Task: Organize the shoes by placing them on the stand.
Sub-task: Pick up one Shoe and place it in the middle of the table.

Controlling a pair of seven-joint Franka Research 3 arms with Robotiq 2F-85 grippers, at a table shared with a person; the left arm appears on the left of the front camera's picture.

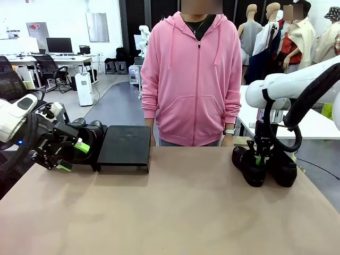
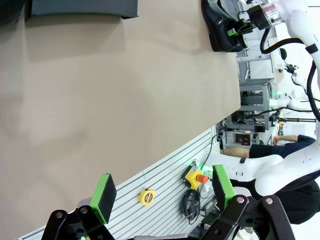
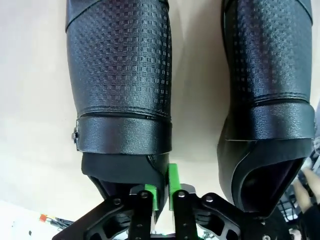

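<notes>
Two black shoes stand side by side at the table's right; the nearer-to-centre shoe (image 1: pixel 254 169) (image 3: pixel 120 75) has my right gripper (image 1: pixel 258 159) (image 3: pixel 162 192) shut on the inner wall of its opening. Its twin (image 1: pixel 284 170) (image 3: pixel 270 75) sits beside it untouched. The same shoe (image 2: pixel 220 25) shows far off in the left wrist view. The black stand (image 1: pixel 125 146) (image 2: pixel 82 7) sits at the table's back edge, left of centre. More black shoes (image 1: pixel 90 133) lie just left of the stand, partly hidden by my left gripper (image 1: pixel 73 156) (image 2: pixel 164 189), which hangs open with nothing between its pads.
A person in a pink hoodie (image 1: pixel 194 74) stands at the far edge, behind the middle of the table. The brown tabletop (image 1: pixel 175 212) stretches between the stand and the right-hand shoes. A white table (image 1: pixel 313 125) stands behind the right arm.
</notes>
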